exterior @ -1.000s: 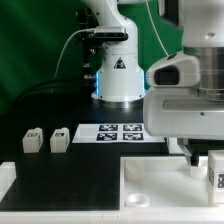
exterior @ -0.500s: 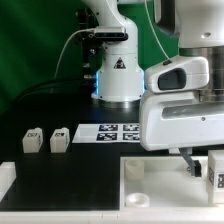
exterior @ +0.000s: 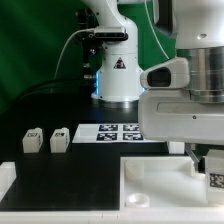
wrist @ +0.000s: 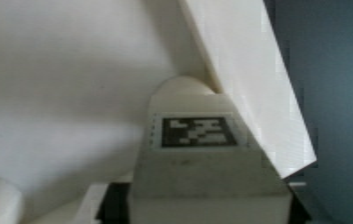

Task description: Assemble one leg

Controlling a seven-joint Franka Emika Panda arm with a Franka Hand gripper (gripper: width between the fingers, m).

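In the wrist view a leg (wrist: 199, 150), a small white block with a black-and-white tag, stands between my gripper's (wrist: 194, 205) dark fingers, which press on both its sides. It rests against the large white square panel (wrist: 66, 90) near one rounded corner. In the exterior view my gripper (exterior: 205, 162) hangs low over the panel (exterior: 160, 180) at the right edge, with the held leg (exterior: 215, 168) partly hidden by the hand. Two more legs (exterior: 31, 140) (exterior: 60, 139) stand on the black table at the exterior view's left.
The marker board (exterior: 120, 131) lies behind the panel in the middle. The robot's white base (exterior: 118, 75) stands at the back with cables beside it. A green curtain closes the rear.
The hand has barely moved, edging slightly toward the exterior view's left, still over the panel's right corner. The two loose legs have not moved.
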